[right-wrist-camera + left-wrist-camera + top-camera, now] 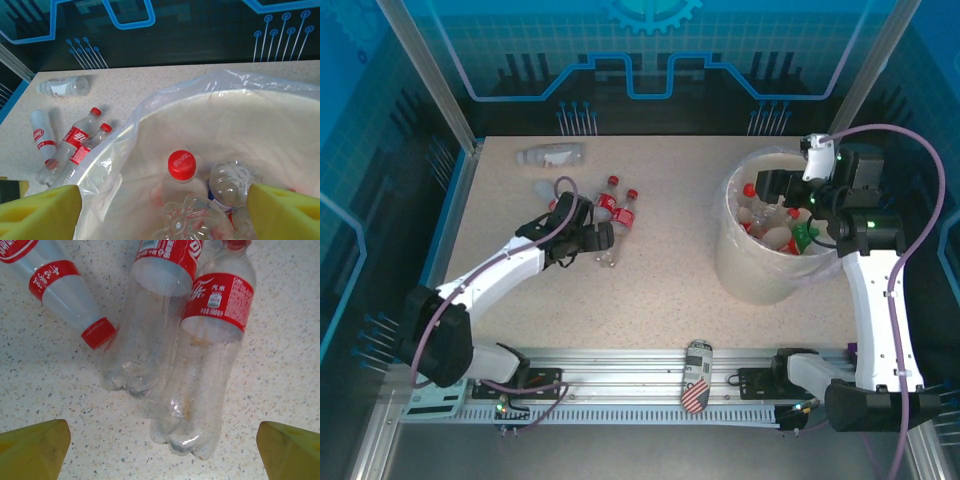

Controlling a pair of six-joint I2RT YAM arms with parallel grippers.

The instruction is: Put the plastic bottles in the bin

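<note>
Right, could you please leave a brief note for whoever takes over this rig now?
Left gripper: fingers open, low over two red-capped bottles lying on the table, nothing held.
Right gripper: fingers open above the bin, empty.
Done: several bottles in the bin.
To do: those two, a third red-labelled bottle beside them, and a pale-labelled bottle at the far edge.

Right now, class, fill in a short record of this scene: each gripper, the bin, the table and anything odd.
Left gripper: open, over two red-labelled bottles lying side by side
Right gripper: open, empty, over the bin
Bin contents: several bottles, red caps showing
Table: four loose bottles outside the bin
Can: on the near rail
</note>
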